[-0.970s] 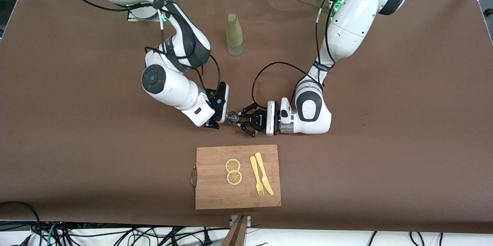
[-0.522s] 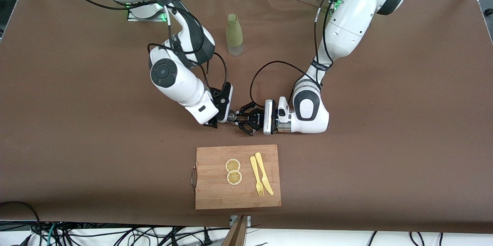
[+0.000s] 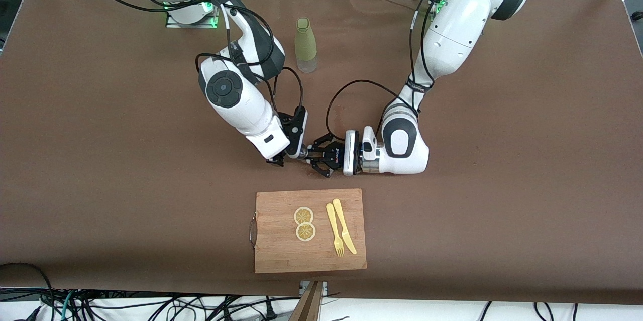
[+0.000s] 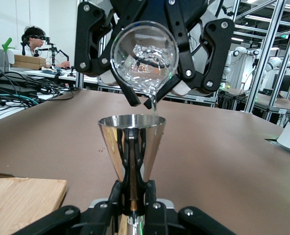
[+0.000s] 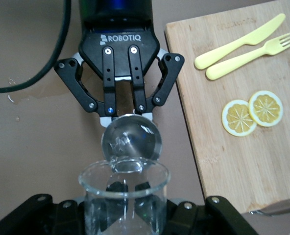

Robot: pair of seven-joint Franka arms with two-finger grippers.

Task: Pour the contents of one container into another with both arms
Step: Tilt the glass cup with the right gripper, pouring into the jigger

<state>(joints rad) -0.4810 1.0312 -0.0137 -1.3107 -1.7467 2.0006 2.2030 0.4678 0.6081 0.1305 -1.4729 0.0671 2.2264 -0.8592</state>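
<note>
Tipping a clear glass beaker (image 4: 144, 61) mouth-down, the right gripper (image 4: 150, 93) is clamped shut on the vessel as a thin stream of water falls from its spout into the polished steel cone-shaped measuring cup (image 4: 131, 147) below; in the right wrist view the same beaker (image 5: 124, 196) sits in the foreground over the cup's rounded mirror-like body (image 5: 131, 138). The left gripper (image 5: 119, 105) is closed tight on that cup, gripping its narrow lower part and holding it upright over the brown table (image 3: 100, 160), just farther from the front camera than the rectangular wooden cutting board (image 3: 281, 255). Over the past second the right arm's wrist has swung in and rolled further above the meeting point, while the left gripper has barely shifted, which suggests the pour has moved from alignment into actual flow and is likely near its middle. A few wet spots (image 5: 15, 100) mark the table beside the left gripper. On the board lie two yellow lemon slices (image 3: 304, 223) and a pale yellow plastic fork (image 3: 334, 229) and knife (image 3: 344, 225); a tall olive-green bottle with a clear base (image 3: 306, 45) stands between the arms' bases, well apart from the pour.
</note>
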